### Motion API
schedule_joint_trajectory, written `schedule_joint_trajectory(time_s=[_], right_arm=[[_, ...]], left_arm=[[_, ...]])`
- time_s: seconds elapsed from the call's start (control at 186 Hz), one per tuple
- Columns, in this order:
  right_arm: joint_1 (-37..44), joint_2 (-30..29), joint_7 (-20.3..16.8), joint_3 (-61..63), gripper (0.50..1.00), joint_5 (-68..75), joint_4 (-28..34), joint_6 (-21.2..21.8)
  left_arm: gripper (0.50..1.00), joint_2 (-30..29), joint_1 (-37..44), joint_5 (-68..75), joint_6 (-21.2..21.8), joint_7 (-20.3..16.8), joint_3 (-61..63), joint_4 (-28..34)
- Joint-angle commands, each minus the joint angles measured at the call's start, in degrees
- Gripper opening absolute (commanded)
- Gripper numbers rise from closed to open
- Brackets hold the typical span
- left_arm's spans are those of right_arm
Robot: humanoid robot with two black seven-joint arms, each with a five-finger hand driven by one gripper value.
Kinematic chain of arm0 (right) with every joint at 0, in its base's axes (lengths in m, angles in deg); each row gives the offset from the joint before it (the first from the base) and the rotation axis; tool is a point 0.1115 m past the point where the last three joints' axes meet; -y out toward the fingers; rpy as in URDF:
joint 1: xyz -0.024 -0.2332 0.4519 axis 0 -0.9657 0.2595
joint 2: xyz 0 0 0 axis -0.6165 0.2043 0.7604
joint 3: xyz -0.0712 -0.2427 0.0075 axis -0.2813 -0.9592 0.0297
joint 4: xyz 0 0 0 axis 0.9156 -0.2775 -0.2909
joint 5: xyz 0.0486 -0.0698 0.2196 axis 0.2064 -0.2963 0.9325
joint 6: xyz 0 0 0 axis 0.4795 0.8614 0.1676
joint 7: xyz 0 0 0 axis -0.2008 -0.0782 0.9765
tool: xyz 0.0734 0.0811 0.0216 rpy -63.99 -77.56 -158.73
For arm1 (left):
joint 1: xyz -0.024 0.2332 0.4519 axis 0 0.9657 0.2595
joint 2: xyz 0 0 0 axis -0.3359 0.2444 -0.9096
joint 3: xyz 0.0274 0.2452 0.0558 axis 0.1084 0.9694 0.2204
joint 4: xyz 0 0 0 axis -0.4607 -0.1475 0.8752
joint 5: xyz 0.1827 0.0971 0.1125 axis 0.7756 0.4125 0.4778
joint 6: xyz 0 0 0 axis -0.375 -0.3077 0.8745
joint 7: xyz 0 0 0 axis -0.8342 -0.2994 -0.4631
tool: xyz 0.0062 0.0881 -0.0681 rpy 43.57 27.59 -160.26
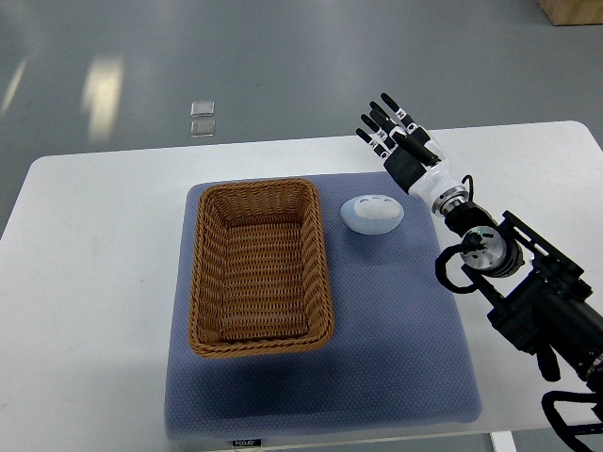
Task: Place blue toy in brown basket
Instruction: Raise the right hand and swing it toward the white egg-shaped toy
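Here the right arm (528,292) is reaching in from the lower right corner, its dark forearm angling up and to the left across the white counter (85,282). The right hand (400,139) is hovering over the far edge of the blue-grey mat (396,348), fingers (382,118) spread and extended, holding nothing. It is sitting just beyond and to the right of the blue toy (372,214), not touching it.

The blue toy, a pale rounded oval with a few light spots on top, is lying on the mat just beside the right rim of the brown wicker basket (259,268), outside it. The basket is standing on the left half of the mat.

The arm's lower portion is running out of frame at the right and bottom edges. The small label on the mat's near edge is too tiny to read. Two small clear squares (203,118) are lying on the floor beyond the counter; what they are is hard to tell.
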Motion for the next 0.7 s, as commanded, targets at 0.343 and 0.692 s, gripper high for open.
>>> schedule_joint_trajectory(time_s=[0.343, 0.692], right_arm=[[0.78, 1.34, -0.18, -1.05, 0.909, -0.17, 0.00, 0.01], [11.76, 12.41, -4.22, -14.24, 0.909, -18.62, 0.00, 0.72]], left_arm=[[1.000, 0.00, -0.01, 0.00, -0.02, 0.00, -0.02, -0.05], [1.000, 0.00, -0.01, 0.09, -0.11, 0.00, 0.07, -0.14]])
